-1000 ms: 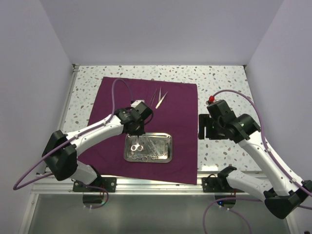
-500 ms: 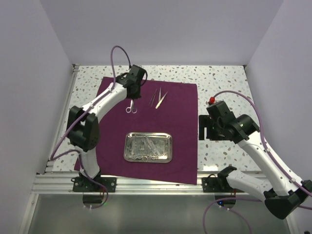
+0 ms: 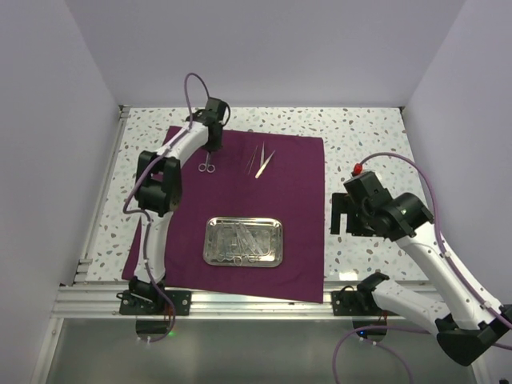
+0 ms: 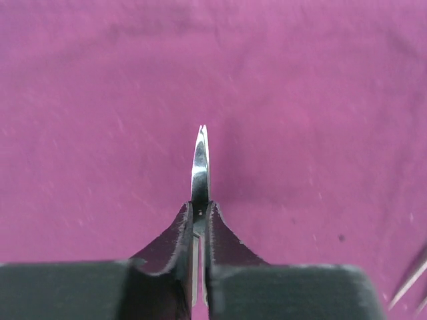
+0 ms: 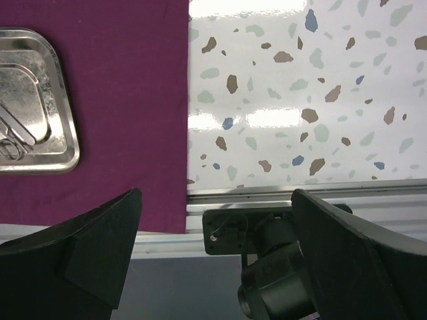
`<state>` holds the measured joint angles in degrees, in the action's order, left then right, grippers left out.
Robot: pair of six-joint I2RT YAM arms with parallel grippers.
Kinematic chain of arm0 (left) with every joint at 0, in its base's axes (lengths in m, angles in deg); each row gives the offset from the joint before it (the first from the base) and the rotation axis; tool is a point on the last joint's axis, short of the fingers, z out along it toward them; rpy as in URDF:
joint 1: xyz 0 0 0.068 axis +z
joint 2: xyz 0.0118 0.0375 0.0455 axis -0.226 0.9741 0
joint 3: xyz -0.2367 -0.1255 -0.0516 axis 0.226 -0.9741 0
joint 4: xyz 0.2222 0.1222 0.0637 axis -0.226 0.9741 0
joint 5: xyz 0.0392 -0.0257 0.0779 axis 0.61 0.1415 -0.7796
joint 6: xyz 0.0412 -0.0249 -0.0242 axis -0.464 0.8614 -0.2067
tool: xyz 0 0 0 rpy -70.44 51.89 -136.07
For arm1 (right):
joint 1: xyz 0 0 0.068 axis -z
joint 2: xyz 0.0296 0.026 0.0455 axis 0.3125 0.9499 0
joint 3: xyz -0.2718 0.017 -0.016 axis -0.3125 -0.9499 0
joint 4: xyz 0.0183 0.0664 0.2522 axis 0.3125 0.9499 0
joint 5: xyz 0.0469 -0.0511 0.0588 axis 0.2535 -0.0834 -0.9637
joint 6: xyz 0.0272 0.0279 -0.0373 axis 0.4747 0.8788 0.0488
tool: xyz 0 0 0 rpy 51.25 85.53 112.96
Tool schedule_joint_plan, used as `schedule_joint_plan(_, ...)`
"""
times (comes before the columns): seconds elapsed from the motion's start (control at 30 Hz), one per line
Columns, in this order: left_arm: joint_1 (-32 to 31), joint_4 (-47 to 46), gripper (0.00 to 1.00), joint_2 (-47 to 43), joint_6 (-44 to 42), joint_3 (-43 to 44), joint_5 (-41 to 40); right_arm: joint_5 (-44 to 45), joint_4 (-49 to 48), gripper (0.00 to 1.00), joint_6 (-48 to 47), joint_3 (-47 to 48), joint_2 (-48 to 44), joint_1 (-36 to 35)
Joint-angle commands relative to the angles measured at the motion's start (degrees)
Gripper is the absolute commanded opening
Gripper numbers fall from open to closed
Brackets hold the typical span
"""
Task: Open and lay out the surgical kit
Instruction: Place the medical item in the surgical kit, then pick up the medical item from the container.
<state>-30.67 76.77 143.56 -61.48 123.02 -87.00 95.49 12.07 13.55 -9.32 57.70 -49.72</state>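
Observation:
The dark purple cloth [image 3: 240, 200] lies spread flat on the table. The steel tray [image 3: 242, 241] sits on its near middle with several thin instruments in it; its corner also shows in the right wrist view [image 5: 40, 100]. Two tweezers [image 3: 260, 160] lie on the far part of the cloth. My left gripper [image 3: 211, 149] is at the cloth's far left, shut on ring-handled scissors [image 3: 207, 166]. In the left wrist view the blade [image 4: 200, 163] sticks out past the closed gripper [image 4: 198, 212], low over the cloth. My right gripper [image 3: 337, 214] is open and empty, over the speckled table right of the cloth.
The speckled tabletop [image 3: 368, 144] borders the cloth on the right and back. A metal rail [image 5: 300, 193] runs along the near edge, with the right arm's base mount [image 5: 267, 233] below it. White walls close in the sides and back.
My left gripper has lifted the scissors out of the tray and carried them to the far left part of the cloth. My right gripper has drifted slightly toward the near right.

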Motion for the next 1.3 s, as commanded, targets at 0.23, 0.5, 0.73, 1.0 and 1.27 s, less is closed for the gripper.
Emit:
schedule_joint_plan(0.23,1.7,-1.26,0.61,-5.35,-0.57,1.13,3.26,2.07,2.42,0.98,3.15,-1.01,-1.66,-0.22)
schedule_joint_plan(0.5,-4.17,-2.57,0.55,-27.31,7.17,-27.22,5.37,0.49,-0.74,0.98,0.52,-1.28,-1.57,-0.22)
schedule_joint_plan(0.73,-14.64,-2.13,0.52,-37.45,16.92,-42.99,5.72,-1.7,-2.15,0.98,-1.42,-1.19,-2.1,-0.31)
schedule_joint_plan(1.0,-18.87,-5.04,0.46,-39.21,24.04,-51.71,5.99,-3.55,-3.38,0.99,-3.97,-1.1,-1.74,-0.22)
schedule_joint_plan(1.27,-22.03,-5.83,0.45,-39.39,28.09,-54.25,5.03,-4.61,-3.64,0.98,-5.73,-0.66,-1.31,-0.31)
